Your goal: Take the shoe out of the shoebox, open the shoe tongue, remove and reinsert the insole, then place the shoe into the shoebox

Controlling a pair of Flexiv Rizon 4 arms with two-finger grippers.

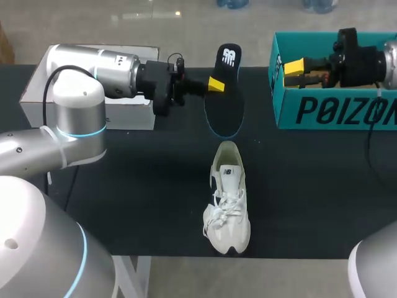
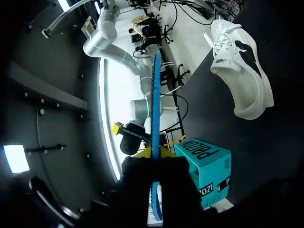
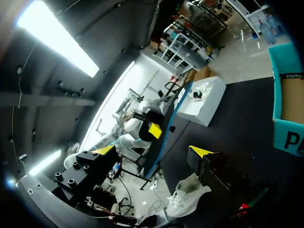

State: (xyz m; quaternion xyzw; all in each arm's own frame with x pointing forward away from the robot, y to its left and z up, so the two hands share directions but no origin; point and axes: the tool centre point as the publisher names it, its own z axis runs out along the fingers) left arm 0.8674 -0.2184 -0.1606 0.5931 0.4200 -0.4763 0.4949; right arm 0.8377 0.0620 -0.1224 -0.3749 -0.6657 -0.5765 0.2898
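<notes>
White shoe (image 1: 227,198) lies at the black surface's (image 1: 142,186) front edge. Left end effector (image 1: 215,85) grips the insole (image 1: 224,105) above mid-surface; right end effector (image 1: 293,67) gapes wide over the shoebox (image 1: 335,112) at the far right corner.

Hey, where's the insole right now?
In the head view, the insole is clamped in the left end effector over the middle of the table, just beyond the white shoe and left of the teal shoebox.
</notes>
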